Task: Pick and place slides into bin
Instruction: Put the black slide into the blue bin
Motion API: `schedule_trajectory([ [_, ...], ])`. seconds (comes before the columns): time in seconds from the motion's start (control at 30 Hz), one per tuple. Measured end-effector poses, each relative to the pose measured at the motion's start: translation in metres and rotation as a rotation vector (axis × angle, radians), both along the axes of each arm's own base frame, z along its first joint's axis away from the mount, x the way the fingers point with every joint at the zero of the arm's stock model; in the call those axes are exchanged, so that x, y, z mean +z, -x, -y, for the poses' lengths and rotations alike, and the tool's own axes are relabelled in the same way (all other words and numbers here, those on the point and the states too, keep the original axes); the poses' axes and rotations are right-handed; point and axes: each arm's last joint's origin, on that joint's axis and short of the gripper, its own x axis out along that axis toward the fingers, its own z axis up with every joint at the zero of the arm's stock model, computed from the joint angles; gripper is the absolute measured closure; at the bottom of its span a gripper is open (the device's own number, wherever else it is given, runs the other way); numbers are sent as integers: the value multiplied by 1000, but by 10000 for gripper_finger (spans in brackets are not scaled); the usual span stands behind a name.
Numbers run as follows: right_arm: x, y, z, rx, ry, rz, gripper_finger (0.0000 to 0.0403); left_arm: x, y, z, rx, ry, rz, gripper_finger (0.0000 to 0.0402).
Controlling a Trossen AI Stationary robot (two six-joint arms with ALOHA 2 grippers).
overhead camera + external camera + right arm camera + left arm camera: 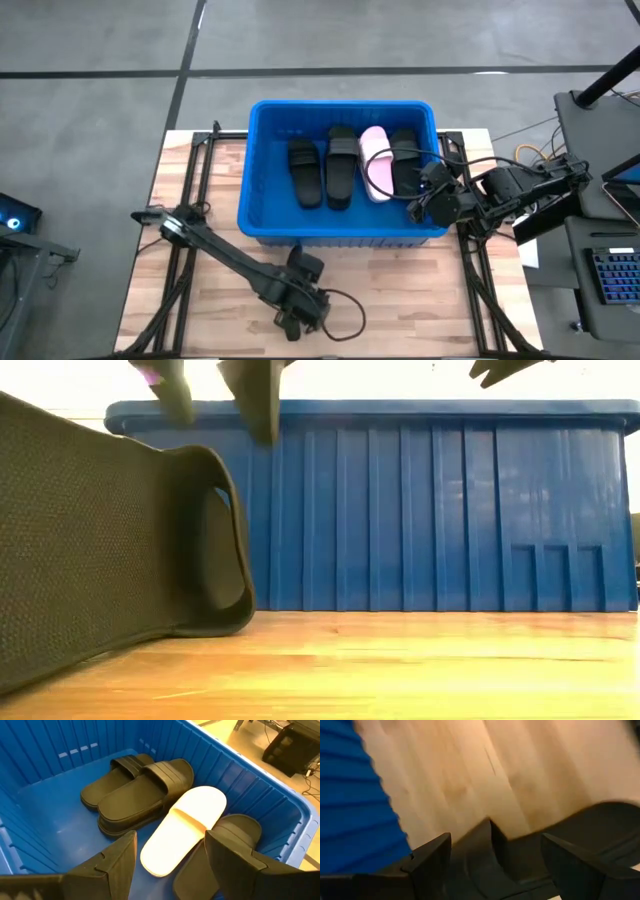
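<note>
The blue bin (340, 112) stands at the table's far middle. Four black slides (305, 172) (341, 165) (405, 160) and one pink slide (375, 160) lie in it, two of the black ones stacked. Another black slide (110, 550) lies on the table near the front edge, on its side edge. My left gripper (495, 870) is open just above it, one finger on each side of its strap (487, 845), and the arm hides the slide in the high view. My right gripper (175, 870) is open and empty over the bin's near right corner (420, 203).
The bin's near wall (400, 510) rises just beyond the slide on the table. Bare wooden table (400, 290) lies in front of the bin to the right. A keyboard (615, 280) and cables sit off the table's right side.
</note>
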Motion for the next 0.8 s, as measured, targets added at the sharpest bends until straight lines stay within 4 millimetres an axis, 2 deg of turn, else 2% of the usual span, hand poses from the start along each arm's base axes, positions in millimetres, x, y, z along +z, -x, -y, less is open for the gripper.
schedule_trajectory([
  [0.13, 0, 0, 0, 1, 1, -1, 179, -17, -3, 0, 10, -75, -65, 114],
  [0.3, 0, 0, 0, 2, 2, -2, 179, -24, -6, -2, 31, -161, -35, 114],
  [0.47, 0, 0, 0, 2, 3, -3, 179, -29, -10, -6, 47, -173, -41, 114],
  [0.8, 0, 0, 0, 14, 15, -16, 179, -70, -12, -8, 37, -239, -212, 114],
])
